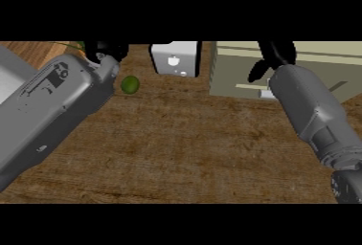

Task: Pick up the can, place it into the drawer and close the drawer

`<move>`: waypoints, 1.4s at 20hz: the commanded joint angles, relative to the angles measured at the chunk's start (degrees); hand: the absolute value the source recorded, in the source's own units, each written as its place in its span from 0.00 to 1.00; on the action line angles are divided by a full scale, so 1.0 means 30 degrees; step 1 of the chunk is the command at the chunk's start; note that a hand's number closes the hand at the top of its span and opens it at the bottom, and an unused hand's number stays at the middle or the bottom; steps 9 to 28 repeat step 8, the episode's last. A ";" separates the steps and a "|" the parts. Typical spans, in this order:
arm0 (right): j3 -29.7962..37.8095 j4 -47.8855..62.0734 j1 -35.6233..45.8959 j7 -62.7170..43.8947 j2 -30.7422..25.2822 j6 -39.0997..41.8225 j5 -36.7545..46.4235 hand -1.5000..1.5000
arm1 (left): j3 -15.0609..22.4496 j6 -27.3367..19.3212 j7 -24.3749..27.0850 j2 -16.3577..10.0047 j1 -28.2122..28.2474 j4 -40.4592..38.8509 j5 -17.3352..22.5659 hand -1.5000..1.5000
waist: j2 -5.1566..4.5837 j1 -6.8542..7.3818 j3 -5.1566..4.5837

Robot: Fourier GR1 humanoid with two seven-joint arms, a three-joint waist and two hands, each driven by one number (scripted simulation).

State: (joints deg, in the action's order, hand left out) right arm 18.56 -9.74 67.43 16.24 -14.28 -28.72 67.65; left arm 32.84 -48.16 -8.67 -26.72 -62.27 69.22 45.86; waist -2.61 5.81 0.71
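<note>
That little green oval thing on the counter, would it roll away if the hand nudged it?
Probably. The green oval thing looks rounded and smooth, so a nudge could roll it across the counter. It looks small, so it is likely light.

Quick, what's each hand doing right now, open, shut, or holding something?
Left hand: cannot tell, mostly cut off at the top.
Right hand: cannot tell; nothing visibly held.

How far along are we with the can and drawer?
Nothing looks finished: no can is in sight. The black right hand is over the beige drawer unit; whether it holds the can is hidden. The black left hand sits top left. Closing the drawer likely remains.
</note>
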 commanded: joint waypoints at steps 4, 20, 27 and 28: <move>0.4706 -0.0600 0.1122 0.1878 0.1250 0.1664 -0.5133 0.00 | 0.0135 -0.0233 -0.0449 -0.0580 0.0251 0.0661 -0.0270 0.00 | 0.0265 0.0401 -0.0094; 0.5275 -0.0540 0.1285 0.2645 0.1020 0.2197 -0.5667 0.00 | -0.0244 -0.0083 -0.0675 -0.0649 0.0573 0.1081 -0.0082 0.00 | 0.0234 0.0185 -0.0166; 0.5275 -0.0540 0.1285 0.2645 0.1020 0.2197 -0.5667 0.00 | -0.0244 -0.0083 -0.0675 -0.0649 0.0573 0.1081 -0.0082 0.00 | 0.0234 0.0185 -0.0166; 0.5275 -0.0540 0.1285 0.2645 0.1020 0.2197 -0.5667 0.00 | -0.0244 -0.0083 -0.0675 -0.0649 0.0573 0.1081 -0.0082 0.00 | 0.0234 0.0185 -0.0166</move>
